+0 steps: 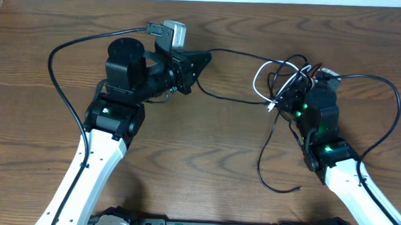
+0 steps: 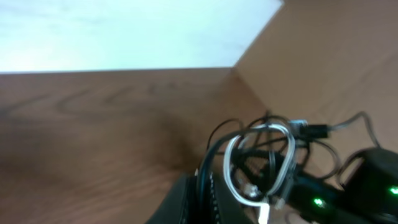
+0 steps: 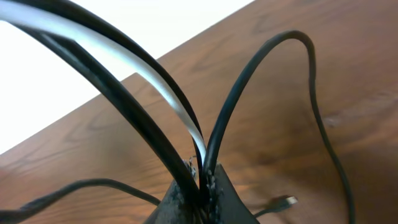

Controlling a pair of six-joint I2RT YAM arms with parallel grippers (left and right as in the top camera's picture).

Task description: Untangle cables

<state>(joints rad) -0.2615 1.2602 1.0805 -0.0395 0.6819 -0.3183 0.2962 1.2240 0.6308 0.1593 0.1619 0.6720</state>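
Cables (image 3: 174, 106) pinched in the right jaws, left jaws clenched on a strand (both grips set); next, probably, draw them apart.

The cables (image 1: 291, 77) form a loose knot of thin black cords with one white strand (image 1: 258, 81) looping out at its left, on the right side of the table (image 1: 206, 147). One black cord (image 1: 238, 53) runs leftward from the knot; another trails toward the near edge, ending in a small plug (image 1: 297, 189).
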